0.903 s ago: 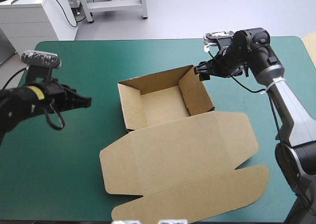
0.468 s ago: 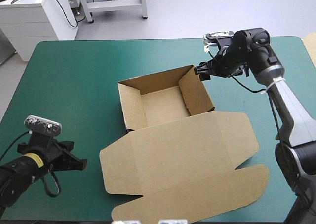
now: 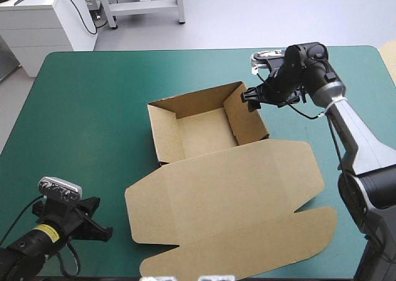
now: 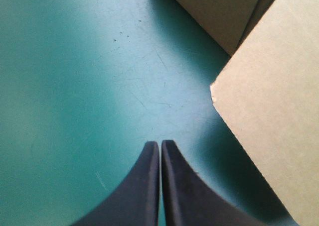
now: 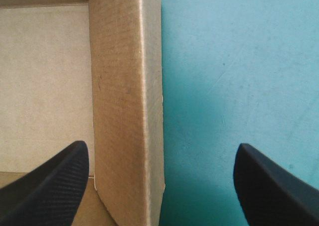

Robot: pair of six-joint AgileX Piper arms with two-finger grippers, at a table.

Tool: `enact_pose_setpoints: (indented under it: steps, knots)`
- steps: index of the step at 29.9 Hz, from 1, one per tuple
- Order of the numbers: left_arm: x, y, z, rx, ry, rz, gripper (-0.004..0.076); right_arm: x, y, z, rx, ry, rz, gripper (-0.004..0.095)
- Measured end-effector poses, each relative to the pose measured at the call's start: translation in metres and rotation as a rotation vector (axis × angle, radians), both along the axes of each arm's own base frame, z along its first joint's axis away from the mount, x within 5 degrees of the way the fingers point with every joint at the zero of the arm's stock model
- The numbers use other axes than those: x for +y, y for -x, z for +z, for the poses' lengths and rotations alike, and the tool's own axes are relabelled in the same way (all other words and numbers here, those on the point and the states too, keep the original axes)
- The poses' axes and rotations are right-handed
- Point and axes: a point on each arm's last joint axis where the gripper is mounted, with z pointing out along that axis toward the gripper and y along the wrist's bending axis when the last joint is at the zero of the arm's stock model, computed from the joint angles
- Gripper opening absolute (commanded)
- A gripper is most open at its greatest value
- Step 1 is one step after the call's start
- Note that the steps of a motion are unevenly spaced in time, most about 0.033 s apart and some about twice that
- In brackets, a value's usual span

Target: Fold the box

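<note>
The brown box [image 3: 210, 129] stands mid-table as an open tray with raised walls, its lid [image 3: 229, 200] lying flat toward the near edge. My right gripper [image 3: 252, 98] hovers at the tray's right wall [image 5: 127, 106], open, with one finger over the inside and the other over the teal-green cover outside. My left gripper [image 3: 105, 233] is low at the near left corner of the table, shut, pointing toward the lid's left corner [image 4: 259, 111]; it touches nothing.
The teal-green table cover [image 3: 93, 108] stretches bare to the left of the box and beyond it. The lid's rounded flap [image 3: 247, 250] reaches almost to the near table edge.
My left arm has swung from the table's left side back to the near left corner. My right gripper has dipped slightly over the tray's right wall.
</note>
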Motion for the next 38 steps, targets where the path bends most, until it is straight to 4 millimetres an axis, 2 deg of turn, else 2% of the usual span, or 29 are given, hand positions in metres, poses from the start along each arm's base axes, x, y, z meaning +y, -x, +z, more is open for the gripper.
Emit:
enact_pose_setpoints:
  steps: [9, 14, 16, 19, 28, 38]
  knots:
    - [0.005, 0.015, -0.013, -0.060, 0.007, -0.010, -0.0008, 0.022, -0.013, -0.040, 0.080, 0.039, 0.076, 0.0736]
    - [0.006, 0.020, -0.011, -0.105, 0.020, -0.010, -0.0008, 0.023, -0.016, -0.049, 0.092, 0.059, 0.094, 0.0735]
    - [0.007, 0.022, -0.011, -0.105, 0.020, -0.011, -0.0008, 0.023, -0.016, -0.049, 0.089, 0.061, 0.103, 0.0704]
    - [0.007, 0.023, -0.012, -0.096, 0.016, -0.011, -0.0008, 0.023, -0.016, -0.049, 0.086, 0.063, 0.111, 0.0575]
    - [0.007, 0.024, -0.012, -0.093, 0.016, -0.012, -0.0008, 0.028, -0.022, -0.066, 0.128, 0.041, 0.125, -0.0008]
    - [0.009, 0.023, -0.012, -0.102, -0.015, -0.007, -0.0008, 0.026, -0.024, -0.068, 0.114, 0.071, 0.134, -0.0020]
